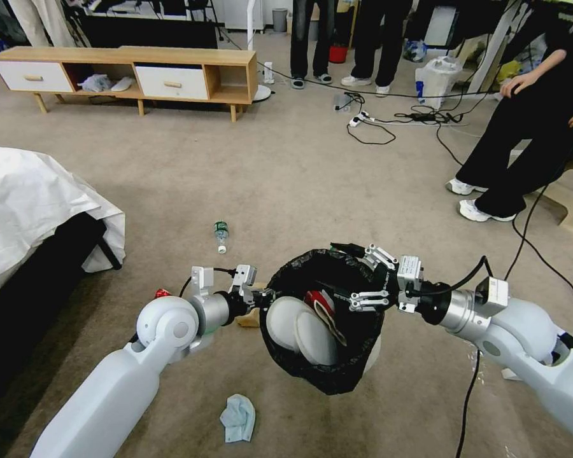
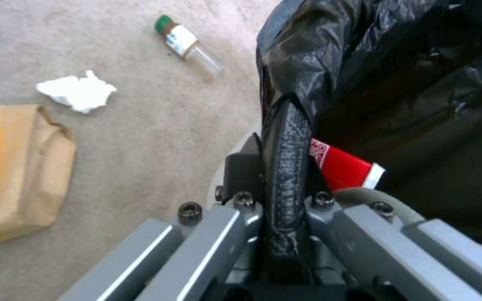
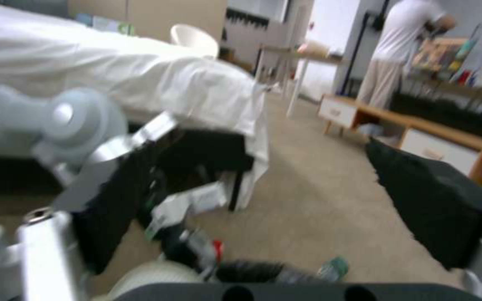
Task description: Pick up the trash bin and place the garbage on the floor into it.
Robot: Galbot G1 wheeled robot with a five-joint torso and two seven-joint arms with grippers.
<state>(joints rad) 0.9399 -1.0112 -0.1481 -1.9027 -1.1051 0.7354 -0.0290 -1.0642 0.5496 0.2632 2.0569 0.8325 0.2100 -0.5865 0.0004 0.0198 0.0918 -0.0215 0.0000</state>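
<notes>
Held up off the floor (image 1: 286, 172) between both arms: bin (image 1: 325, 375). Left gripper (image 2: 285, 196) clamped tight on the bag-covered rim. Right gripper (image 1: 369, 280) at the opposite rim, fingers spread wide, holding nothing. Down on the carpet: bottle (image 1: 221, 235), mask (image 1: 238, 418), tissue (image 2: 78, 90), paper bag (image 2: 12, 167).

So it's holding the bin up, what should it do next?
Probably move the open right hand away from the bin and then go for more litter. The left hand grips the rim, while a bottle and blue mask lie on the floor.
</notes>
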